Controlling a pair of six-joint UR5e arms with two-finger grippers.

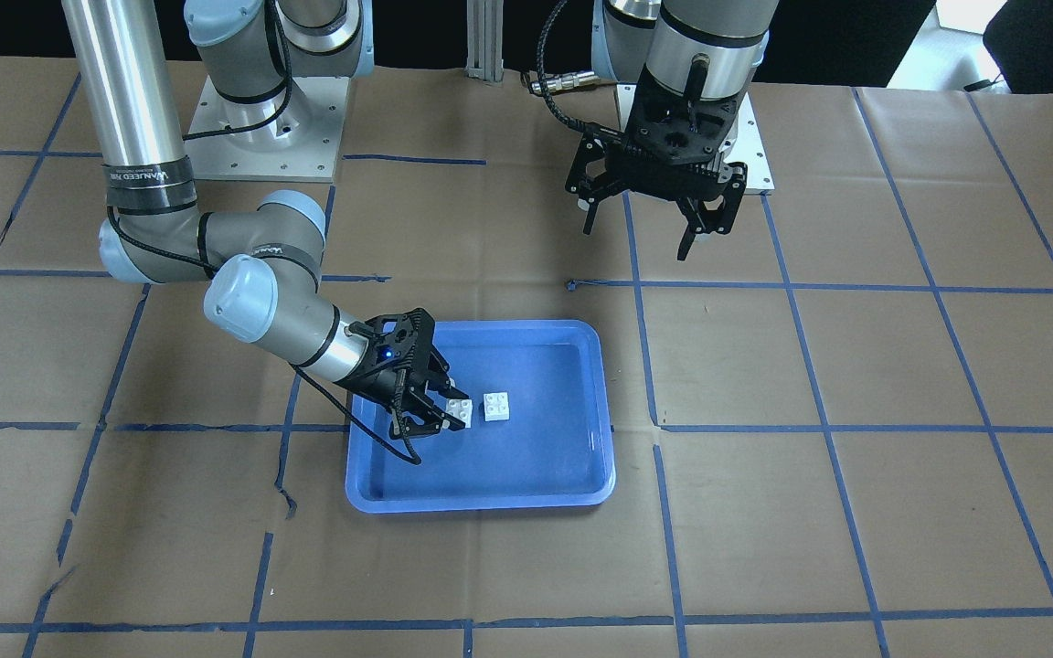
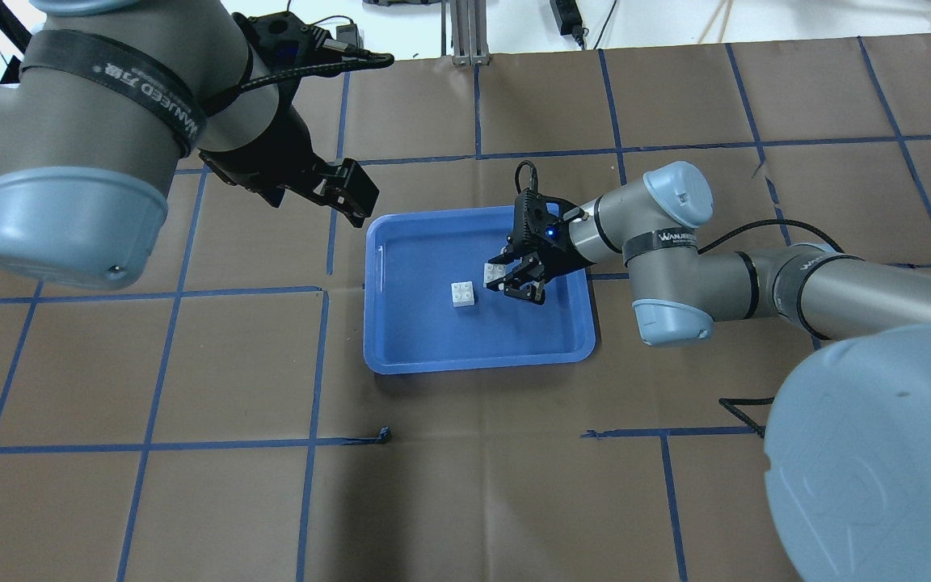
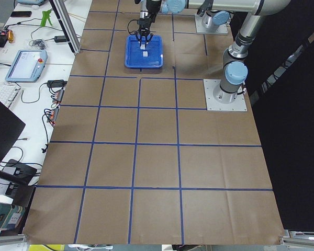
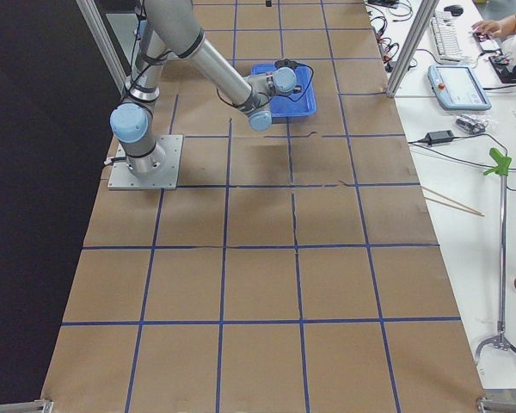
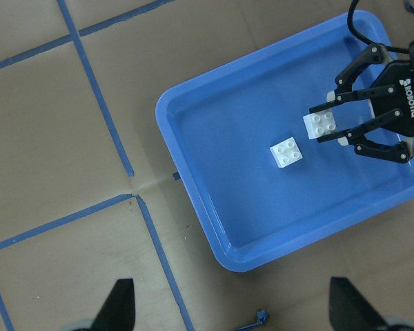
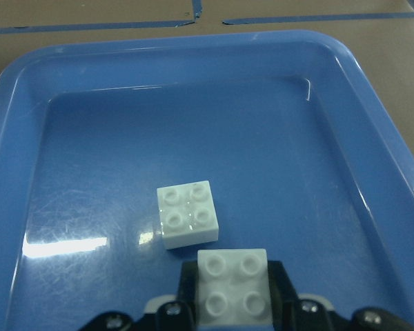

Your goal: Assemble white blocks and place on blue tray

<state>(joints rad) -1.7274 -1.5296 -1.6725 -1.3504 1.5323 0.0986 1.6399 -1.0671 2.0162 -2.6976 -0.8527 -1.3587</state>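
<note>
The blue tray [image 1: 536, 484] lies mid-table; it also shows in the overhead view [image 2: 433, 356]. One white block [image 1: 496, 407] lies studs-up on the tray floor [image 6: 187, 214]. My right gripper [image 1: 449, 411] reaches in low over the tray and is shut on the second white block [image 6: 233, 286], studs-up, right beside the lying one and apart from it [image 2: 496, 273]. My left gripper [image 1: 641, 233] hangs open and empty high above the table, beyond the tray's far side; the left wrist view looks down on both blocks [image 5: 288, 152].
The table is covered in brown paper with a blue tape grid [image 1: 792, 283]. The arm bases' mounting plates [image 1: 261, 137] stand at the robot's side. Desks with a teach pendant [image 4: 457, 86] and cables lie beyond the table's edge.
</note>
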